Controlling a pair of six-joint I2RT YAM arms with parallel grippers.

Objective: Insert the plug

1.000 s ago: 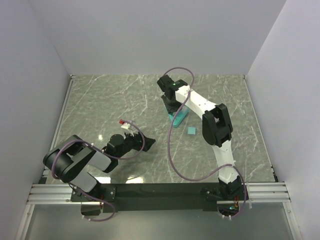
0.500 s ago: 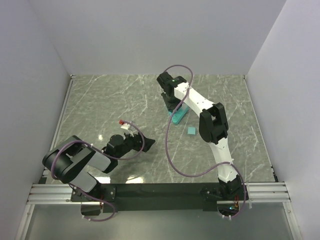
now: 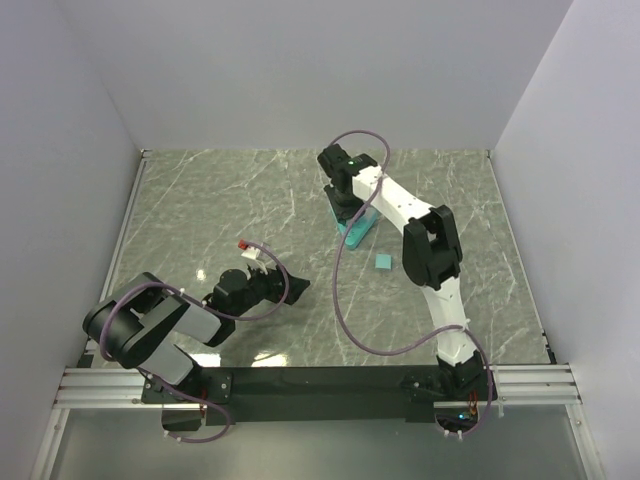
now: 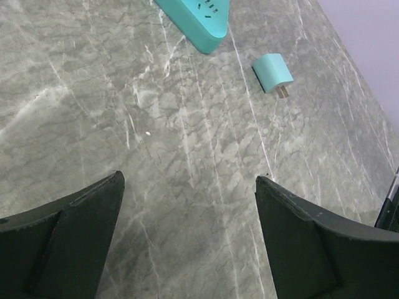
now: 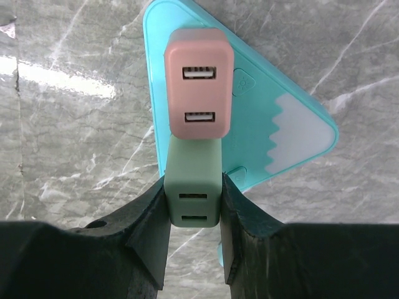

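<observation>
The marbled grey-green table (image 3: 200, 200) carries everything. The right arm (image 3: 400, 205) reaches to the far middle of the table, over a teal triangular power strip (image 5: 280, 124). The left arm (image 3: 160, 325) is folded low near the front left.

The right fingers (image 5: 140, 237) are clamped on a green plug (image 5: 193, 177). It stands on the strip, just beside a pink plug (image 5: 199, 84) that is already seated there, and the two seem to touch. I cannot tell how deep the green plug's prongs sit.

The left fingers (image 4: 68, 230) are spread apart over bare table, holding nothing.

A small teal plug (image 4: 272, 70) lies on its side near the strip, apart from it.
</observation>
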